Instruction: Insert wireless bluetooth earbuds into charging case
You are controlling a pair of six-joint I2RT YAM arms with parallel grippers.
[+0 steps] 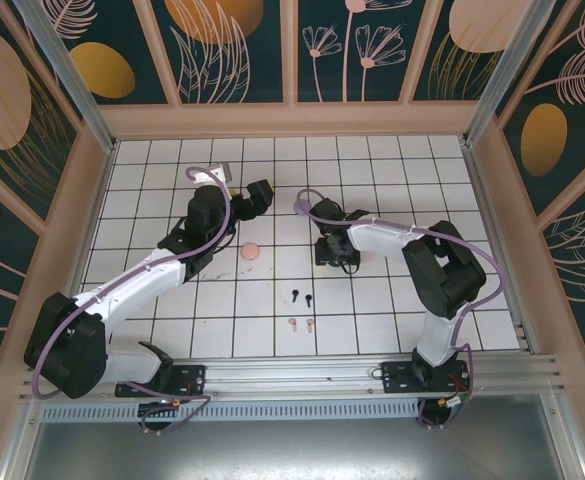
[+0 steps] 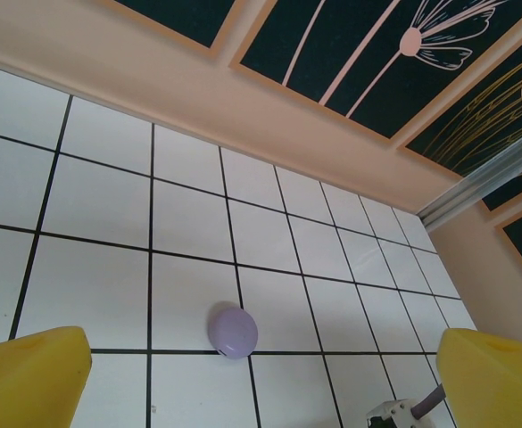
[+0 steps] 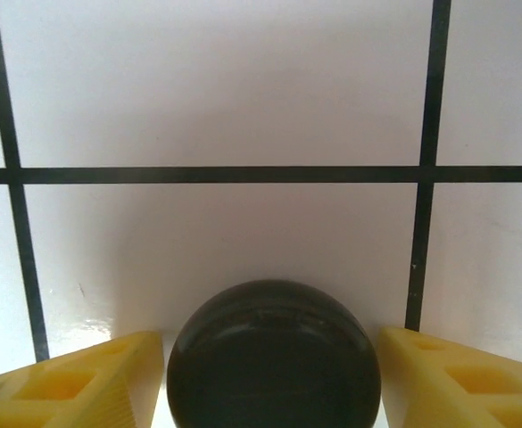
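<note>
While the black earbuds (image 1: 294,296) lie loose on the worktop (image 1: 392,160), a little nearer the arm bases than the right hand (image 3: 271,346) and off to its left, with the pink earbuds (image 1: 292,323) nearer them still, the step in hand looks to be securing the black case (image 3: 274,374) they belong in. That case sits between the right hand's fingers (image 3: 73,383), one close on each flank. Whether they are pressing it or stand just short of it I cannot tell.

To do this well, the case should stay centred so both fingers meet it together at its widest part. A lopsided squeeze on so rounded a shell would likely squirt it forward across the tiles. A firm but modest hold should be enough.

The case is a smooth, dark, domed pebble with a dull sheen. The fingers are yellow wedges with moulded pockets. The worktop is glossy white tile with thin black lines, and the earbuds are tiny stemmed pieces.

The left hand (image 2: 265,379) is released, spread wide, with a lilac case (image 2: 233,331) just ahead of it. A pink case (image 1: 251,250) lies between the two hands.
</note>
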